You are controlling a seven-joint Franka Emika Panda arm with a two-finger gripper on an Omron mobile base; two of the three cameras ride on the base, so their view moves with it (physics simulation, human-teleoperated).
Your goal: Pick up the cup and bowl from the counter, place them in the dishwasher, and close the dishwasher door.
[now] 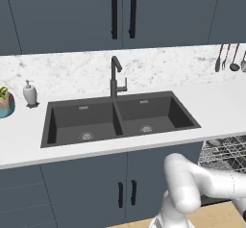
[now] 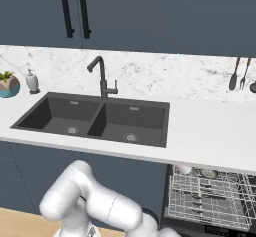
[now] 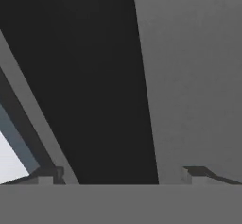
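End effector (image 3: 123, 176) wide open, empty, close against dark flat dishwasher door (image 3: 94, 76) panel.

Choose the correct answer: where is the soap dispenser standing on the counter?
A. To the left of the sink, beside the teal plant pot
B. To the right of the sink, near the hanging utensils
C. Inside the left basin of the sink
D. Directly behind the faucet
A: the soap dispenser stands on the counter left of the sink, next to the teal plant pot.
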